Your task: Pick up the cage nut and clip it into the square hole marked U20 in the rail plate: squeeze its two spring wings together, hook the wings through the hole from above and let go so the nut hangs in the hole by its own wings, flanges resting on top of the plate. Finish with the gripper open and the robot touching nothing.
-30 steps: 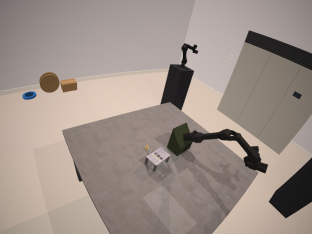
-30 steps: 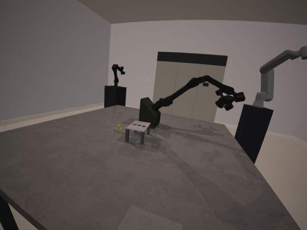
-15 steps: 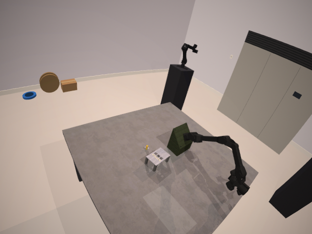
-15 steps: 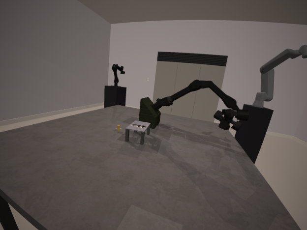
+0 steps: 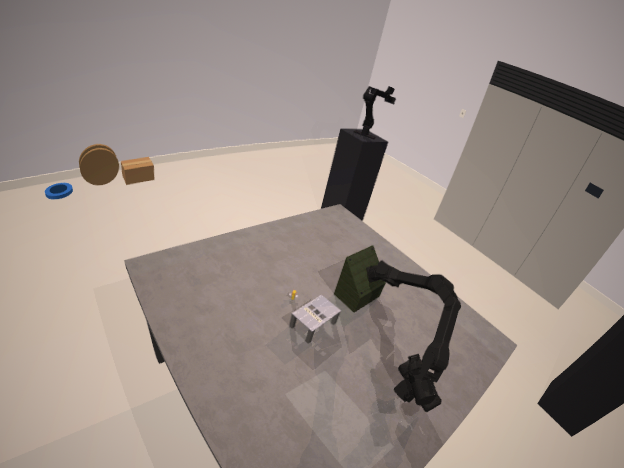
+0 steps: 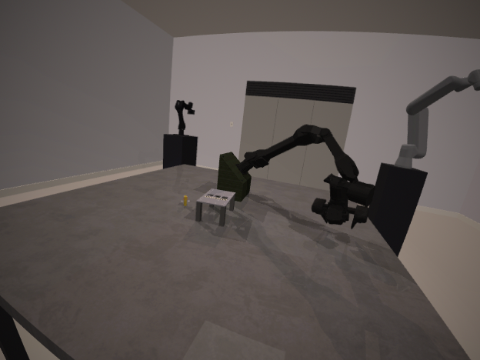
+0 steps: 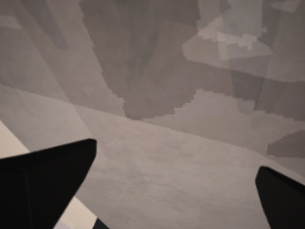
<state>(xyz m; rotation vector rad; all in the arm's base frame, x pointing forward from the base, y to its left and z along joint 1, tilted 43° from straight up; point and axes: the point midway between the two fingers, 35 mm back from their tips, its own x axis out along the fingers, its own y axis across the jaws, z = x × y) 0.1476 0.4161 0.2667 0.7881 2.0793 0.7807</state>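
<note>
The cage nut appears to be the small upright yellow piece with pale bits at its sides. It stands on the table beside the rail plate; its wings are too small to make out. The rail plate is a pale plate on short dark legs, with a row of dark square holes and tiny labels that I cannot read. My gripper is open and empty. It hangs above the table's right part, far from the nut and the plate. The wrist view shows neither of them.
A dark green wedge-shaped block bears the arm's base, close beside the rail plate. The grey table has its right edge near my gripper. Dark pedestals stand beyond the table.
</note>
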